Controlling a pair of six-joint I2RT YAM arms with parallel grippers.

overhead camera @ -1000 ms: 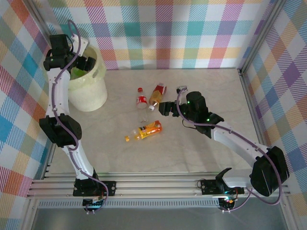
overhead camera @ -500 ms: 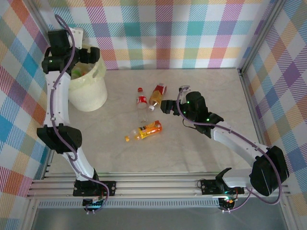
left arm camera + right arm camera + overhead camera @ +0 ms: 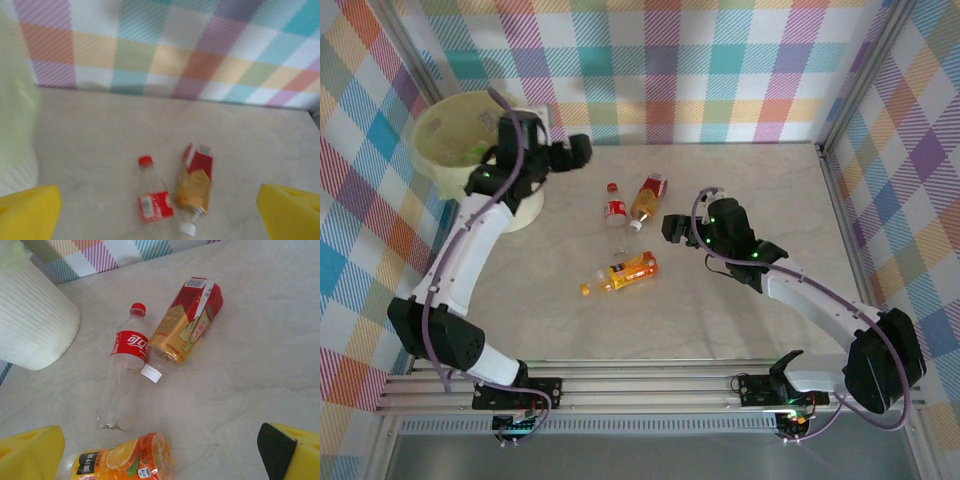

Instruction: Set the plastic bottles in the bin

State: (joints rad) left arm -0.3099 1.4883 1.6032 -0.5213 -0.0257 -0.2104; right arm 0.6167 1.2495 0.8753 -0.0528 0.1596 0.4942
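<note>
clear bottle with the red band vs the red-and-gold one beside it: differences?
Cap: the clear bottle has a red cap, the red-and-gold bottle a white one.
Label: the clear bottle wears a narrow red band and is see-through elsewhere; the red-and-gold bottle is wrapped over nearly its whole body.
Pose: the clear bottle's cap points to the far edge of the table, the red-and-gold bottle's to the near edge.
Shared: both lie on their sides, side by side.

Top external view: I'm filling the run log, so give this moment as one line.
left gripper open, beside bin | right gripper open, near red-and-yellow bottle | clear bottle, orange bottle also on table
</note>
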